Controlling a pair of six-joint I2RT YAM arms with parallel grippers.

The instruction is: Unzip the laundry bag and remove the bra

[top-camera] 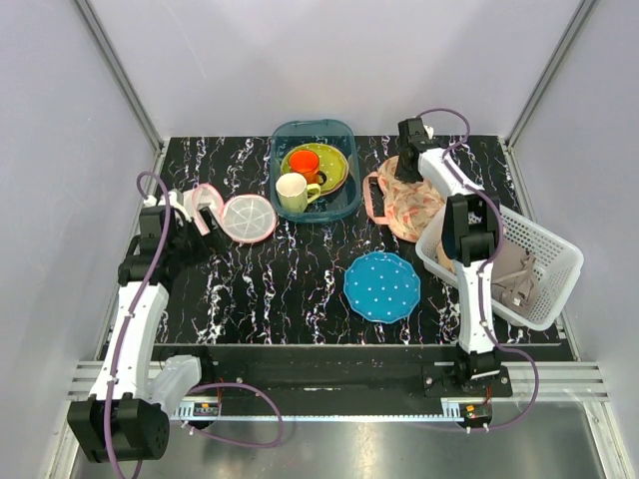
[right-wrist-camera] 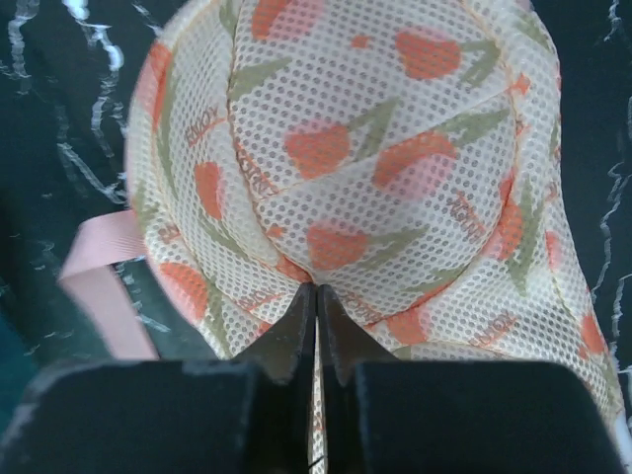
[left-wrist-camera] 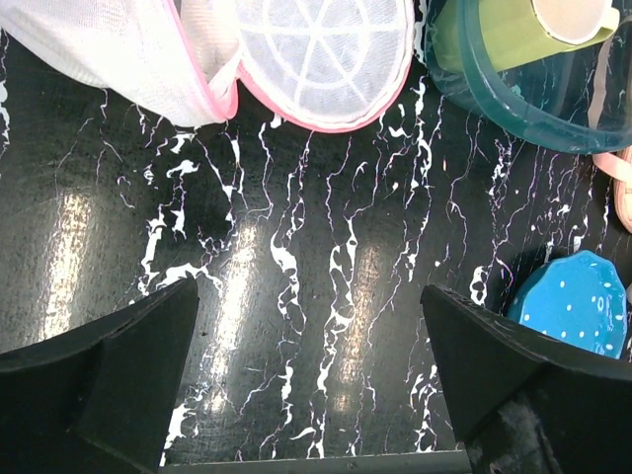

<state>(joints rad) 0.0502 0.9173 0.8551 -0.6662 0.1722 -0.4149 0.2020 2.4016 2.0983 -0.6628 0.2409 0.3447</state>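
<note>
Unzipping step, I judge: my right gripper (right-wrist-camera: 316,296) pinches the mesh of the laundry bag (right-wrist-camera: 355,148) bulging just ahead of it, my left gripper (left-wrist-camera: 308,291) hangs spread; next I must locate the zipper, unseen here.

Small orange lettering (right-wrist-camera: 464,212) repeats across the laundry bag (right-wrist-camera: 375,118), too blurred to read.

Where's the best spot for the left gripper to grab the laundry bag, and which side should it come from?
Probably the pink strap, approached from above on the laundry bag's left side. It loops out flat beside the bag, looks narrow enough to pinch, and lies clear of the right gripper, which is closed on the bag's mesh.
</note>
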